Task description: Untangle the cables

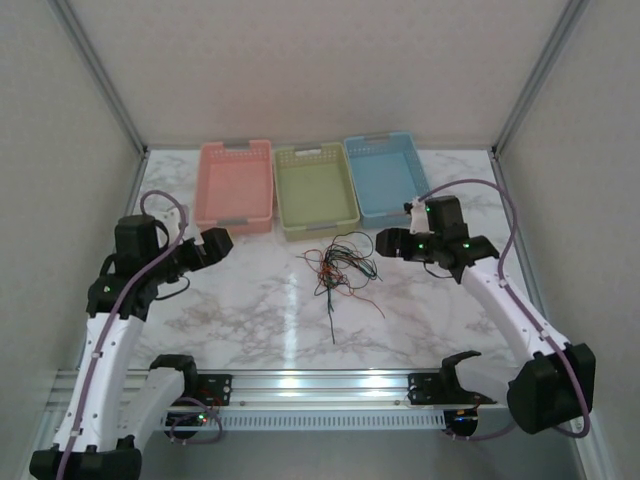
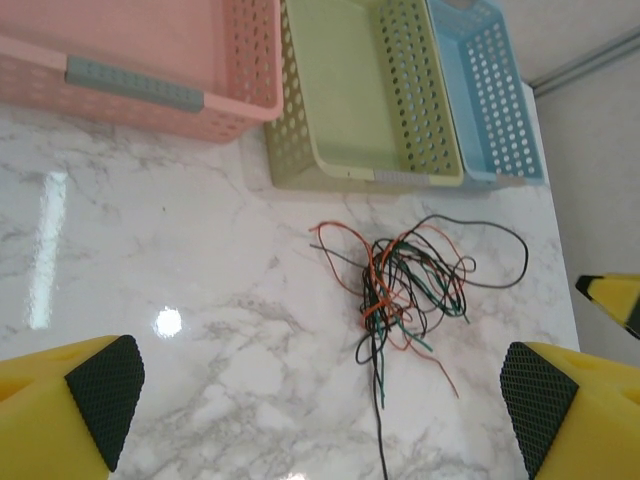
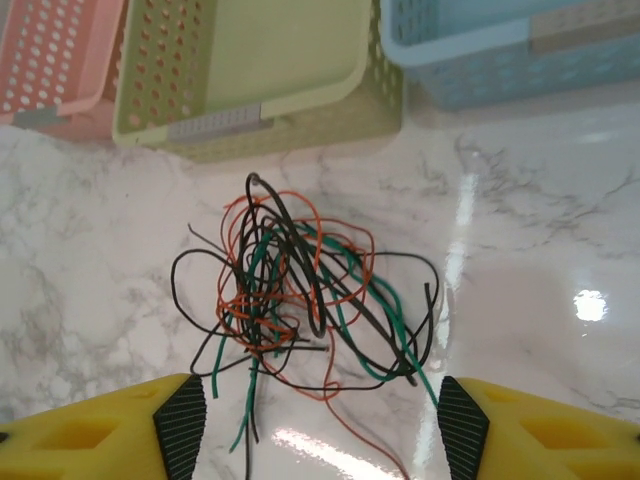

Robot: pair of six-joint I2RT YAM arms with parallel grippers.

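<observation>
From above, the white-and-black left arm (image 1: 108,345) rose from its base at 7 o'clock and bent near 9 o'clock, its wrist turned toward 3 o'clock. The black two-finger left gripper (image 1: 216,244) stood spread wide and empty. In its wrist view its yellow fingers (image 2: 50,425) with black cross-hatched pads (image 2: 100,395) sat at 8 and 4 o'clock. The white-and-black right arm (image 1: 510,308) climbed from 5 o'clock toward 2 o'clock, wrist facing 9 o'clock. The black right gripper (image 1: 387,241) was parted somewhat narrower, gripping nothing, with its fingers at 7 and 5 o'clock.
</observation>
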